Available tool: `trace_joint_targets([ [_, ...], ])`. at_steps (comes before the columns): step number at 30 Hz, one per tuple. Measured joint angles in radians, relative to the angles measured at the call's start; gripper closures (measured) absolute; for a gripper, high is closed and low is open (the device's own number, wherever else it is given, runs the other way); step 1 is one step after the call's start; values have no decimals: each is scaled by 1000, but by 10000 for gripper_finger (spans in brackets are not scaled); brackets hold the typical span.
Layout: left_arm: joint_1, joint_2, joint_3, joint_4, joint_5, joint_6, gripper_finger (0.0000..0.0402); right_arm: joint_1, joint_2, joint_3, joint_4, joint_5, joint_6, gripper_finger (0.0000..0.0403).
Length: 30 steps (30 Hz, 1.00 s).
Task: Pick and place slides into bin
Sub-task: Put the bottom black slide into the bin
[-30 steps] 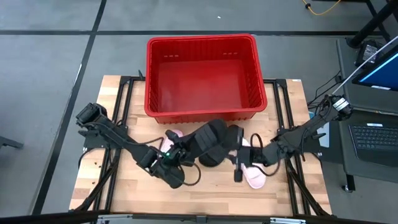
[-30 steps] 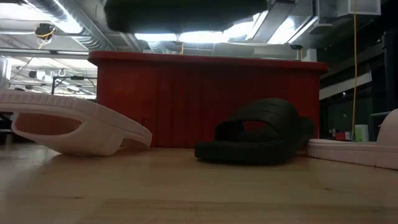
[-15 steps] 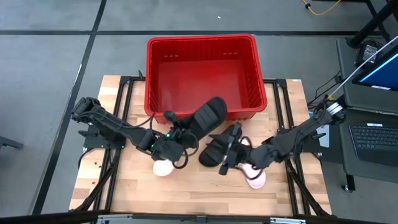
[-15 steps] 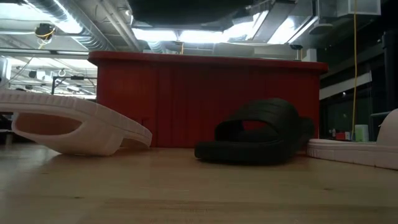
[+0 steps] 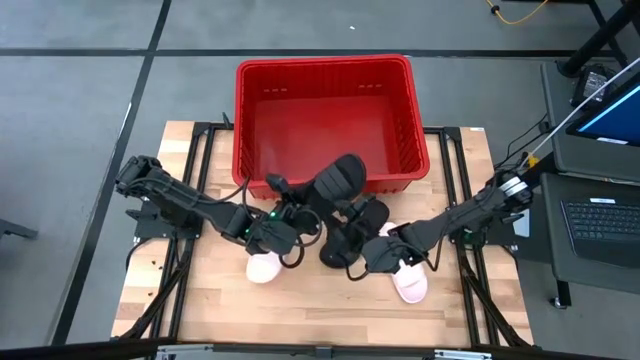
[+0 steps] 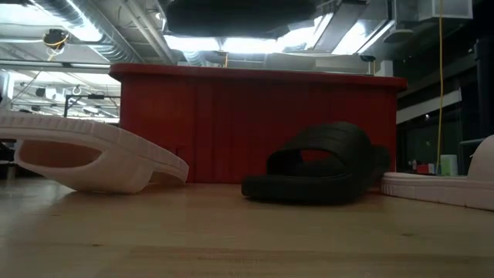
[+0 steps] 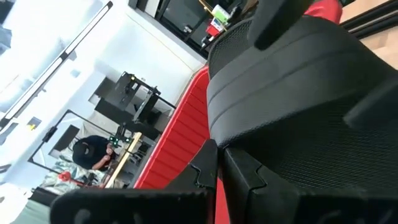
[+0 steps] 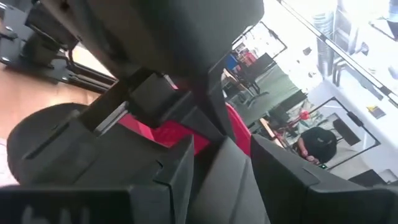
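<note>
The red bin stands at the table's far middle. Just before its near wall, my left gripper is shut on a black slide, raised with its far end at the bin's near rim. A second black slide lies sole down on the table. My right gripper stands part open, level, high above the table at the raised slide; I cannot tell whether it touches. One pale pink slide lies under my left arm, another under my right arm. My left gripper pinches the black slide's near left end between its two fingers, coming level from the table's left. The slide's textured sole fills its wrist view above the fingers. The slide is lifted clear of the table, slanting toward the bin.
The bin's near wall rises close behind the slides. Black rails run along the table's left and right sides. Bare wood lies along the near edge. A desk with a laptop stands beyond the right edge.
My left gripper has gone up and toward the bin with the black slide, which was already off the table and now reaches the bin's near rim. My right gripper has swung from the right pink slide toward the table's left, to the raised black slide, rolling as it went.
</note>
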Motion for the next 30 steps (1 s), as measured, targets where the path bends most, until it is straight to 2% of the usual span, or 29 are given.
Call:
trace_joint_targets([
  [10, -7, -6, 0, 1, 0, 19, 398, -2, 3, -2, -135, 4, 174, 244],
  [13, -10, -6, 0, 1, 0, 18, 398, -8, 3, -2, -195, 50, 236, 244],
  [16, -12, -6, 0, 1, -4, 19, 398, -9, 3, -2, -223, 100, 242, 244],
  [25, -23, -6, 0, 1, -6, 26, 398, -9, 3, -2, -232, 108, 236, 256],
  [30, -46, -6, 0, 1, -3, 29, 398, -8, 3, -3, -269, 207, 212, 274],
])
